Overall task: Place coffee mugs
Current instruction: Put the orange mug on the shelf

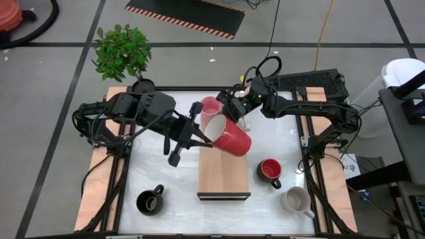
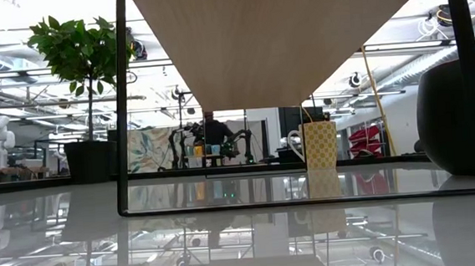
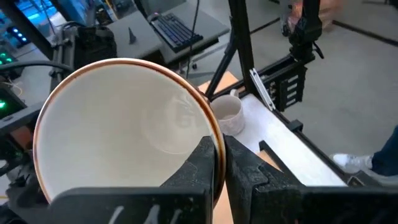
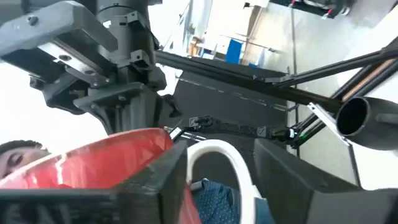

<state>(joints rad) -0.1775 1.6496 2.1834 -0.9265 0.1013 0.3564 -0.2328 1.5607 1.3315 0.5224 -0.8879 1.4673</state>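
left tool: clamped on red mug rim | right tool: apart, at handle

A leafy potted plant stands beyond the table's far-left corner, near a striped mat.

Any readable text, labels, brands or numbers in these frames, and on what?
None can be read.
The red mug held by the left gripper bears no lettering.
The keyboard keys are too small to read.
The yellow patterned cup shows a pattern, no words.
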